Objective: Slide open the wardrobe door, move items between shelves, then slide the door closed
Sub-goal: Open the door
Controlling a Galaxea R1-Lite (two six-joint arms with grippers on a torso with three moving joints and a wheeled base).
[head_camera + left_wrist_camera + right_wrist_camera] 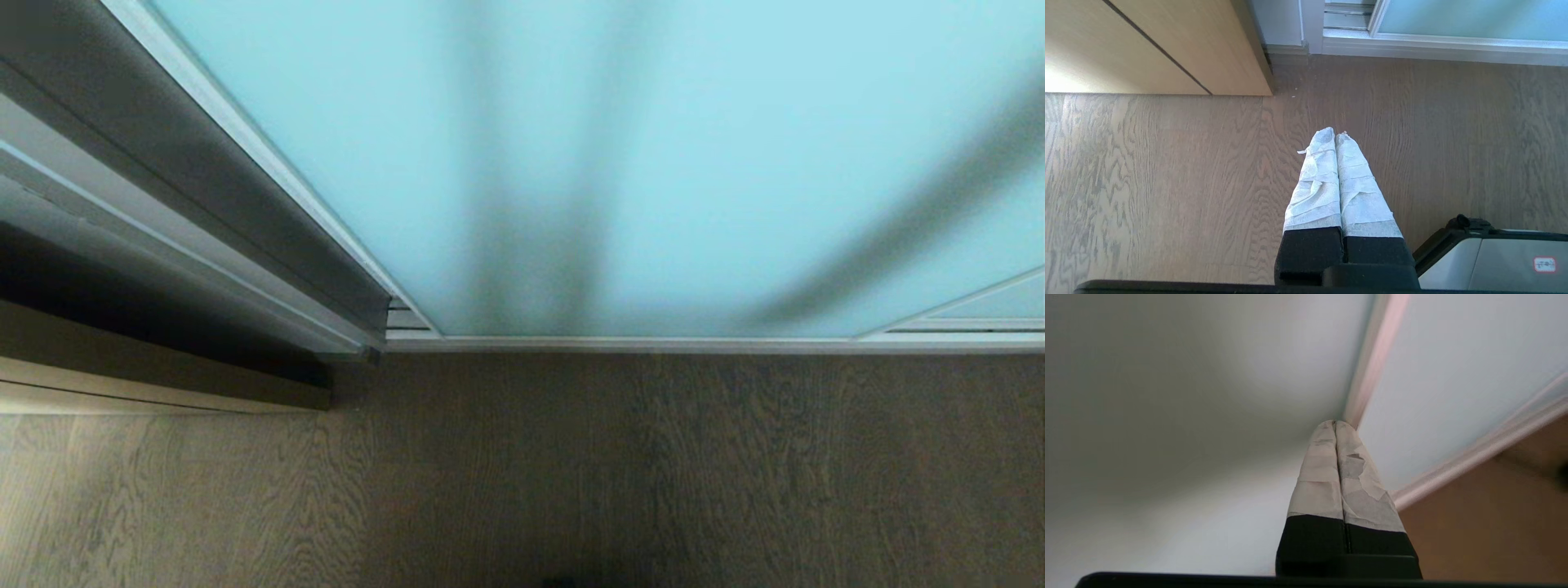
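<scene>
Head view dim; 3 soft dark shadow bands cross the sliding wardrobe door point(620, 163), straight frame lines bow near pic edges. Left wrist view bright & sharp, sun glare on cabinet panel point(1069, 77) at far left. Right wrist view hazy, bkgd out of focus.

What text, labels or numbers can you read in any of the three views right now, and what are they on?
No text can be read in any view.
Only candidate: a small red-outlined sticker on the robot's grey base panel in the left wrist view; its marks are too small and blurred to read.
Frosted glass door, its metal frame, wood floor and the taped end effectors: no writing visible.
</scene>
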